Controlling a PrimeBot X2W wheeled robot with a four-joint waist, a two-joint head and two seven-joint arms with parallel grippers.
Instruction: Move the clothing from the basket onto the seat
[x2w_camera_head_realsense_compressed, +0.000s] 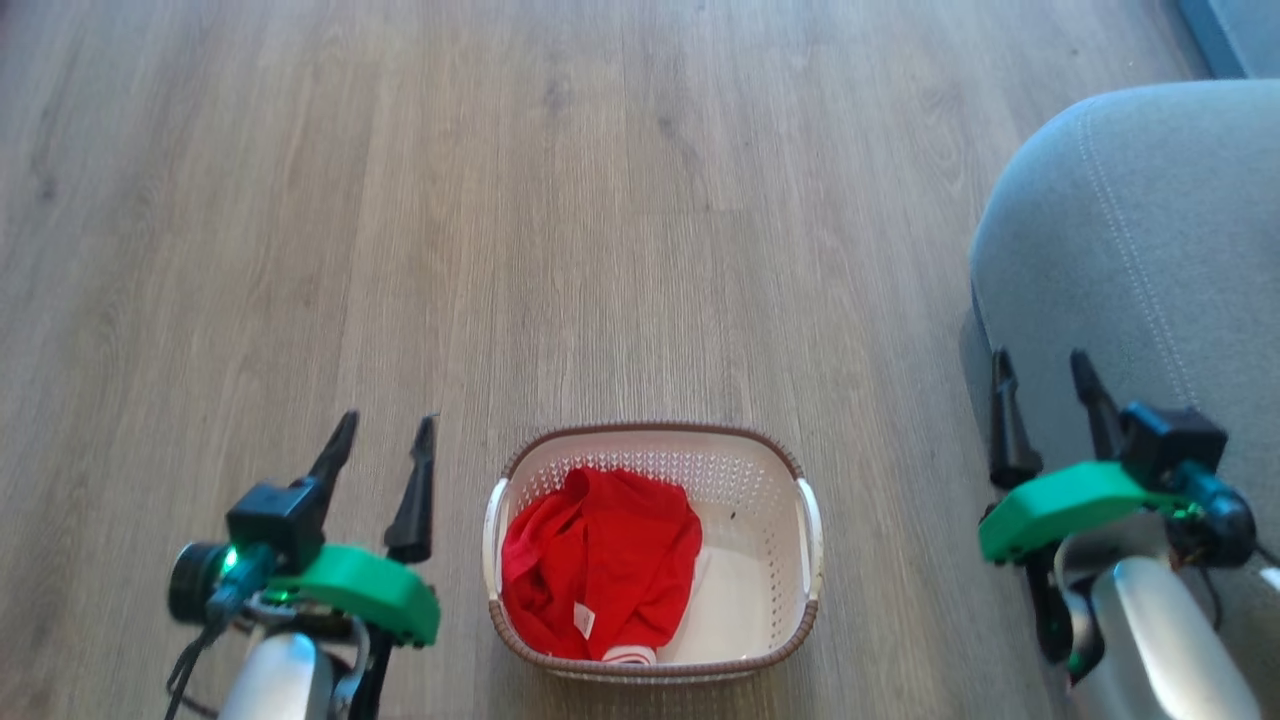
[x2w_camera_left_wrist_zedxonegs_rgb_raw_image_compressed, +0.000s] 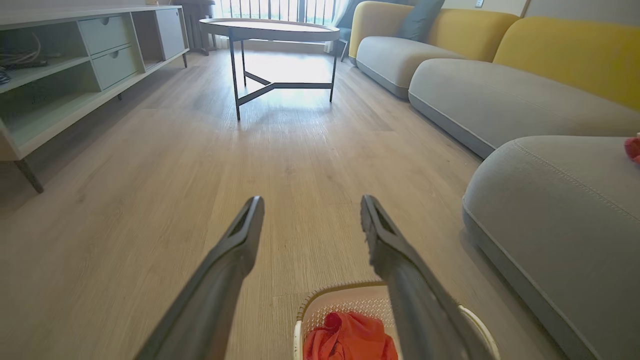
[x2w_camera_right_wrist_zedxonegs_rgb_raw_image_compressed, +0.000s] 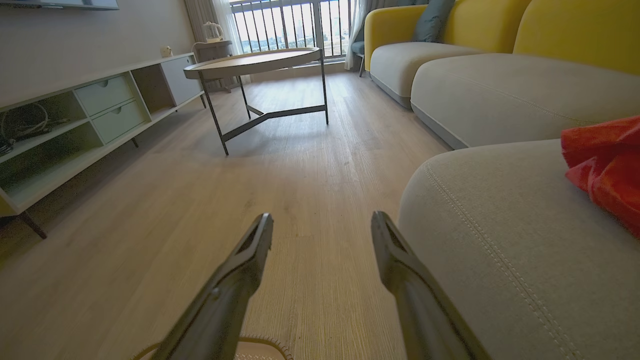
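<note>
The cream basket (x2w_camera_head_realsense_compressed: 770, 560) with a brown rim stands on the wood floor at the bottom centre of the head view. Red clothing (x2w_camera_head_realsense_compressed: 600, 560) with a small white label fills its left half. The grey seat (x2w_camera_head_realsense_compressed: 1150, 250) rises at the right. Another red garment (x2w_camera_right_wrist_zedxonegs_rgb_raw_image_compressed: 605, 170) lies on the seat (x2w_camera_right_wrist_zedxonegs_rgb_raw_image_compressed: 525, 240) in the right wrist view, and its edge (x2w_camera_left_wrist_zedxonegs_rgb_raw_image_compressed: 633, 148) peeks in at the left wrist view's right border. My left gripper (x2w_camera_head_realsense_compressed: 385, 430) hovers open left of the basket. My right gripper (x2w_camera_head_realsense_compressed: 1042, 365) hangs open at the seat's near corner, with nothing between its fingers.
Ahead stand a round table (x2w_camera_left_wrist_zedxonegs_rgb_raw_image_compressed: 270, 30) on dark legs, a low shelf unit (x2w_camera_left_wrist_zedxonegs_rgb_raw_image_compressed: 60, 75) along the left wall and a grey and yellow sofa (x2w_camera_left_wrist_zedxonegs_rgb_raw_image_compressed: 500, 85) on the right. Wood floor (x2w_camera_head_realsense_compressed: 500, 200) stretches beyond the basket.
</note>
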